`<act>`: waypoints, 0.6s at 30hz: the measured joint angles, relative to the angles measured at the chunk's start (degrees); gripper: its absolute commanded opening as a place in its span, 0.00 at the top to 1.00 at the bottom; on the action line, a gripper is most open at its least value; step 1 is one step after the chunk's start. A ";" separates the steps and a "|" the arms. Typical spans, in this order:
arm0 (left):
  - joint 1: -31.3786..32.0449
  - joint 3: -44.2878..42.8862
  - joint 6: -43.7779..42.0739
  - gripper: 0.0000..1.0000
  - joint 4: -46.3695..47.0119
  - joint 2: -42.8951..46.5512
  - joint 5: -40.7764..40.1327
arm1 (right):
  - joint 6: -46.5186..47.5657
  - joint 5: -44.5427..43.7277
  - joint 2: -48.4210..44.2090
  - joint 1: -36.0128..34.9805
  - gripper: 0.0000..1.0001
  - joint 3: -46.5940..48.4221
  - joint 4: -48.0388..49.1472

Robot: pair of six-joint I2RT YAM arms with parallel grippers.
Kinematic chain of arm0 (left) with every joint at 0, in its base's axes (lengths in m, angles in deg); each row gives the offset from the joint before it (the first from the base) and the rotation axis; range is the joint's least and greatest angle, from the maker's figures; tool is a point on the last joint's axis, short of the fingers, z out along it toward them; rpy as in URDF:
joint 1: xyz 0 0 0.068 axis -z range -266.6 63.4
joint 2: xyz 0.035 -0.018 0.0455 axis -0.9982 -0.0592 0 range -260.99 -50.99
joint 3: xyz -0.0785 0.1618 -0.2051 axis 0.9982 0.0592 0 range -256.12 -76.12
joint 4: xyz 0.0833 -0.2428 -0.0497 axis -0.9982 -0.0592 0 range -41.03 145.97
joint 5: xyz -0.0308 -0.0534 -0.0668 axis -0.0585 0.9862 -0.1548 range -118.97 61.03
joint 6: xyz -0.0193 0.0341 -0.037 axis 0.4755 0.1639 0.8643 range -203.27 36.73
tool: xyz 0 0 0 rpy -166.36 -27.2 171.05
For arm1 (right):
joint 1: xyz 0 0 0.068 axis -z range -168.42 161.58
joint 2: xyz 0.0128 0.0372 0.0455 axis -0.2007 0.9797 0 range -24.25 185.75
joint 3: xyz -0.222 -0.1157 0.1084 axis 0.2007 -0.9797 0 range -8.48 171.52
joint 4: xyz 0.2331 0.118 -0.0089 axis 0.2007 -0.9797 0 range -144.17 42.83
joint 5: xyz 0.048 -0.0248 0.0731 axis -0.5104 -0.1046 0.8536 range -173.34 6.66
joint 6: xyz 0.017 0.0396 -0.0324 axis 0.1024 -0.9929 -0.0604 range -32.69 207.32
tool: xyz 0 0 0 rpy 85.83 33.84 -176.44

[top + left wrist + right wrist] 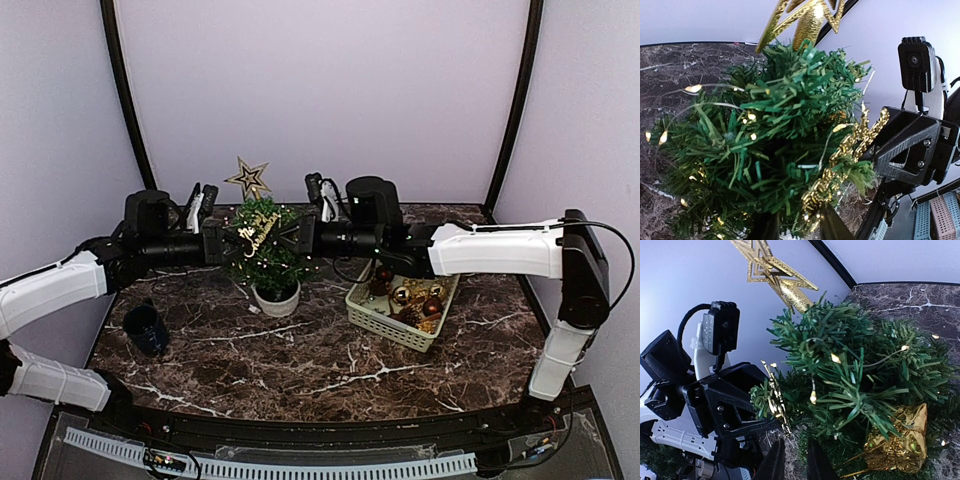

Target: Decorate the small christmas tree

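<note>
The small christmas tree [268, 255] stands in its white pot [277, 297] at mid-table, lit by small lights, with a gold star [248, 177] on top. A gold glitter script sign [258, 238] lies on its upper branches. My left gripper [222, 243] is at the tree's left side; in its wrist view [797, 225] the jaws are partly open around foliage, and the sign [840, 165] ends by one finger [832, 222]. My right gripper [300, 238] is at the tree's right side; in its wrist view [795, 460] the jaws stand a narrow gap apart, just under the sign's end [776, 400], nothing between them.
A beige basket [372, 318] with brown and gold baubles sits right of the tree, under the right arm. A dark mug [147, 328] stands at the left. A gold gift-box ornament [900, 440] hangs about halfway up the tree. Pale lavender walls enclose the marble table [330, 370].
</note>
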 measured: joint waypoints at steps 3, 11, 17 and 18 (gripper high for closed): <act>-0.11 0.07 -0.42 0.57 -1.11 1.03 -1.18 | 0.26 0.33 0.00 -0.04 0.72 0.00 -0.37; -0.37 0.52 -1.20 0.39 -4.20 5.11 -4.46 | 1.33 0.33 -0.07 -0.04 0.60 0.00 -1.66; -0.44 0.85 -1.64 0.27 -6.93 7.67 -6.78 | 1.75 0.37 -1.14 -0.04 0.52 0.00 -2.51; -0.50 0.92 -1.75 0.26 -7.48 8.15 -7.32 | 1.86 0.37 -1.49 -0.04 0.50 0.00 -2.69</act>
